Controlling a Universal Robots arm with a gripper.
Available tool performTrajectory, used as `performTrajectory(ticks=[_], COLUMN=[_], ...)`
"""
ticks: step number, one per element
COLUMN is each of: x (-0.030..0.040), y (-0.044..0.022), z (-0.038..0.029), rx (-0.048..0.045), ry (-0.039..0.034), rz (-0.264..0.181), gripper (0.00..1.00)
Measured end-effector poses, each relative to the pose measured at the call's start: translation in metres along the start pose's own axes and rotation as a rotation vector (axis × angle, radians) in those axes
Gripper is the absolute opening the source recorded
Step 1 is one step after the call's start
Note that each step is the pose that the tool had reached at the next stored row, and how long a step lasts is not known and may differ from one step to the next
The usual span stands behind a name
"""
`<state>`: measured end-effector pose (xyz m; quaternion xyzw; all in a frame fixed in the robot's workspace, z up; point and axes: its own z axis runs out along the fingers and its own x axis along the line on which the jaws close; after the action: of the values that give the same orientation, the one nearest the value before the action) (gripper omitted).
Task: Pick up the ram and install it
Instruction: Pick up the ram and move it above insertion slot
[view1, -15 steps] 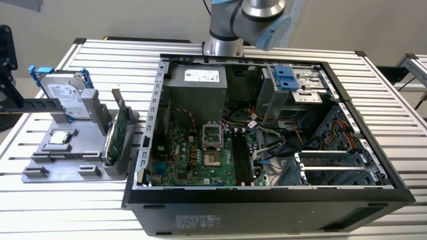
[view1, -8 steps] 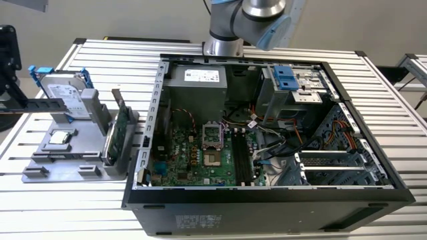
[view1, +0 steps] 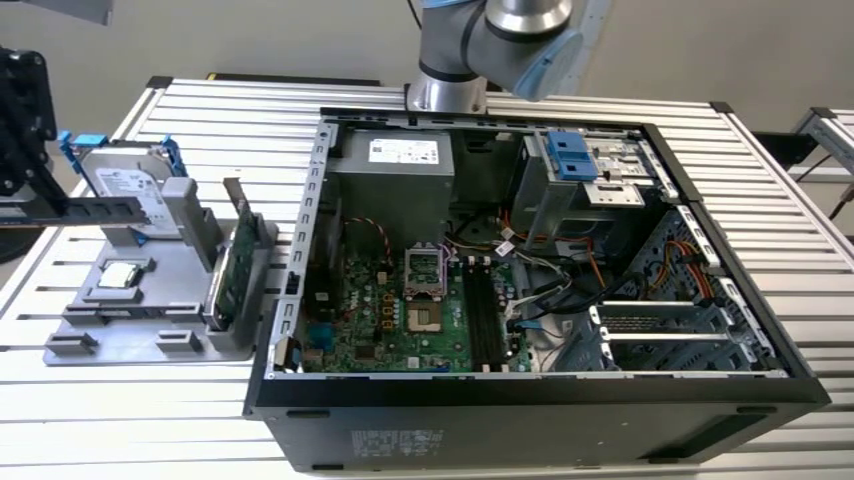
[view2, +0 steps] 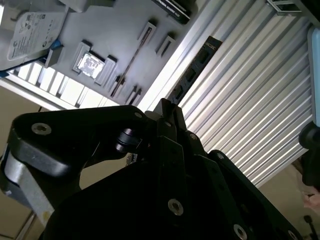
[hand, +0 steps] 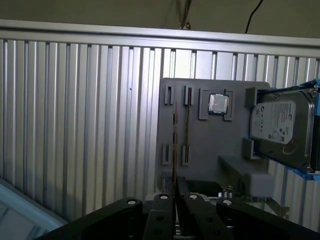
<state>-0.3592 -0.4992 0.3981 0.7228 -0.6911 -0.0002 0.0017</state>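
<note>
Your jaws are pinched shut on the ram (view1: 96, 210) near its middle. The dark stick juts out level above the grey tray (view1: 134, 322) at the exterior view's left, crossing in front of the silver hard drive (view1: 127, 178). In the first wrist view the ram (hand: 174, 145) appears edge-on, a thin line running out from the fingertips. In the second wrist view the ram (view2: 197, 62) shows its row of dark chips. The green card (view1: 235, 268) stands upright on the tray, on the side nearest the open computer case (view1: 534, 405). The case lies on the ribbed tabletop (view1: 134, 420) with its motherboard (view1: 380, 315) exposed, well apart from the ram.
</note>
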Motion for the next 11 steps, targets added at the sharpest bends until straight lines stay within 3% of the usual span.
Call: performTrajectory(ticks=[11], x=[0.0005], y=[-0.0110], z=[-0.0001], rx=[0.0000], ry=[0.0000], rz=[0.000], gripper=[0.00])
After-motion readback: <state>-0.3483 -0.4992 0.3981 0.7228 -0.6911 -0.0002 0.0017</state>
